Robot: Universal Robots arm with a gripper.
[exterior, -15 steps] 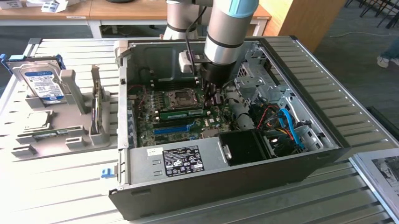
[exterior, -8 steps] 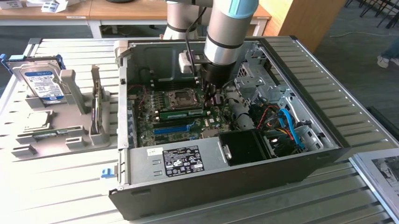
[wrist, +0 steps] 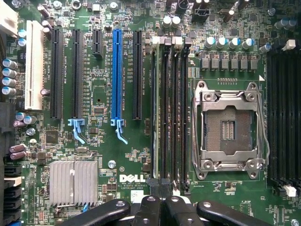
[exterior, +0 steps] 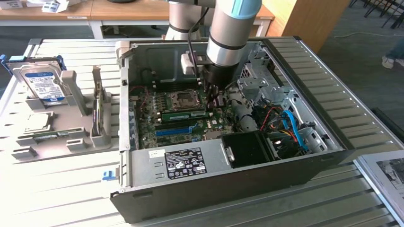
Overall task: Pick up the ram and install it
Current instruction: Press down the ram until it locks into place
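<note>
claw: shut, holds nothing, down inside the case | ram: seated flat in a slot on the board, just beside claw tip toward exterior view's left | long axis: along the slot bank, pointing at the claw

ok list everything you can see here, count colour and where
computer case: one, dark grey, open on the slatted table
motherboard: one, green, inside the case
ram: two, green sticks, one standing in a slot on the motherboard beside the processor socket, one lying in the grey holder
processor socket: one, silver frame, empty
long slot: one, bright blue, among black slots
heatsink: one, silver
hard drive: one, silver with blue-white label, upright in the grey holder at the exterior view's left
grey holder: one, on the table
claw: one, black, shut, above the ram slots
</note>
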